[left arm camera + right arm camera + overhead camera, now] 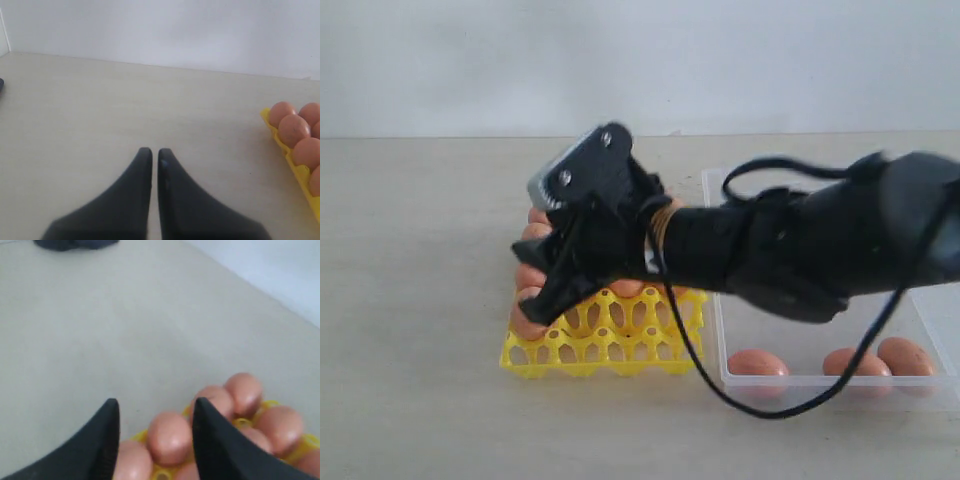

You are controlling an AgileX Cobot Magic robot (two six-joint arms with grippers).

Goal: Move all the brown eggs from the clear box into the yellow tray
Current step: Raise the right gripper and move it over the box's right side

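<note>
The yellow tray (610, 355) lies left of the clear box (820, 378). Brown eggs (527, 322) fill the tray's left and far cups; three more (757, 362) lie along the box's near wall. My right gripper (545, 300) reaches across over the tray's left side. In the right wrist view it (155, 405) stands open above the tray (140, 436), with nothing between its fingers. My left gripper (151, 152) is shut and empty over bare table, with the tray's edge (300, 172) and eggs (294, 130) off to one side.
The right arm and its black cable (790, 405) hang over the box and cover much of the tray. A dark object (75, 244) sits on the table beyond the tray in the right wrist view. A white wall rises behind the beige table (420, 300).
</note>
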